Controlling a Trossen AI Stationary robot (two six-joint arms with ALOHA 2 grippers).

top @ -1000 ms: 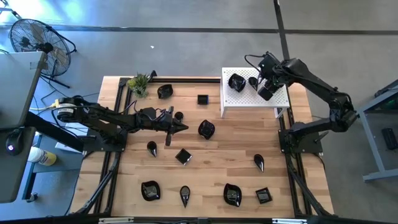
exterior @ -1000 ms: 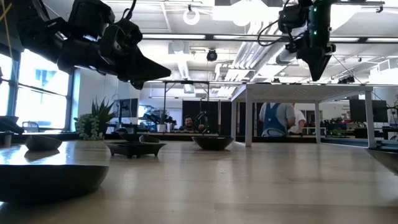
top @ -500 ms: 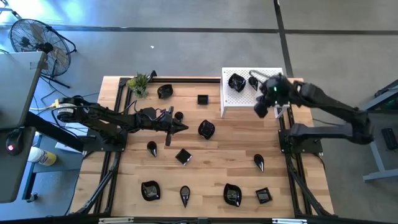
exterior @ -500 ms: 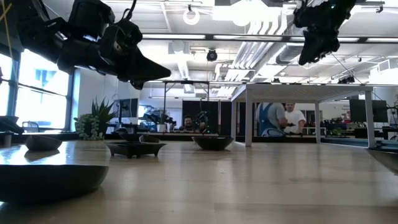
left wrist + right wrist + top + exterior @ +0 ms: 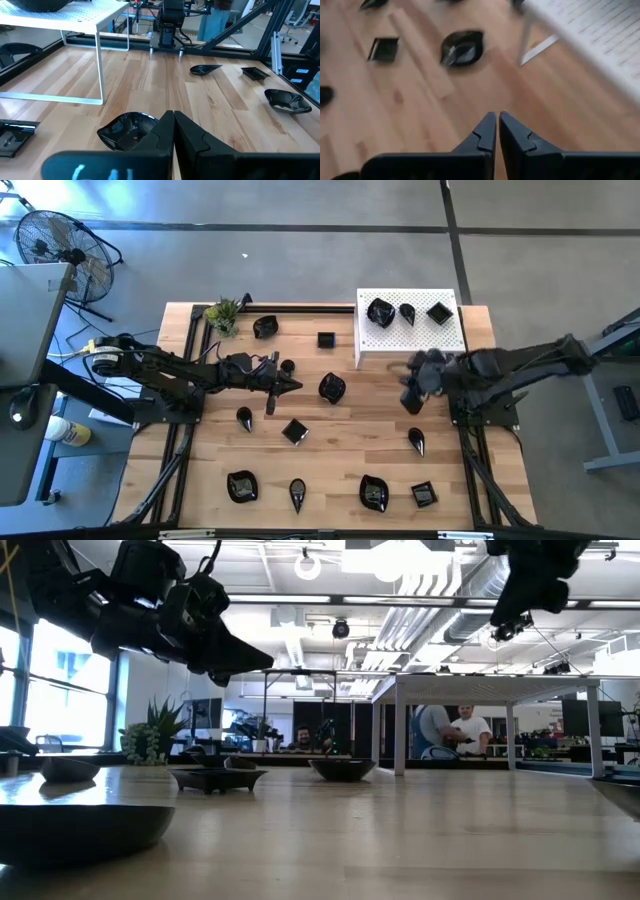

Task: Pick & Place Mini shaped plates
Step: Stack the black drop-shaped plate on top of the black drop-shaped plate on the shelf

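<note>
On bench, high view: mini shaped plates [image 5: 331,387] scattered over wood, about eleven, from 11 o'clock round to 5 o'clock
On platform: three more dishes up on white perforated platform [image 5: 448,338] at 1 o'clock: rounded, teardrop, square
Right pincer [image 5: 410,403]: fingers pressed together, nothing between them, above bare wood at 3 o'clock, just below platform edge
Left pincer [image 5: 295,385]: pressed together, empty, near centre, tip just beside wavy dish
Nearest pick for right: teardrop plate [image 5: 416,442] at 4 o'clock
Handling, judged: light, stiff, glossy and likely slippery; probably chips if dropped
Hold, judged: across raised rim, one finger inside, one outside; teardrop at broad end, not tip
</note>
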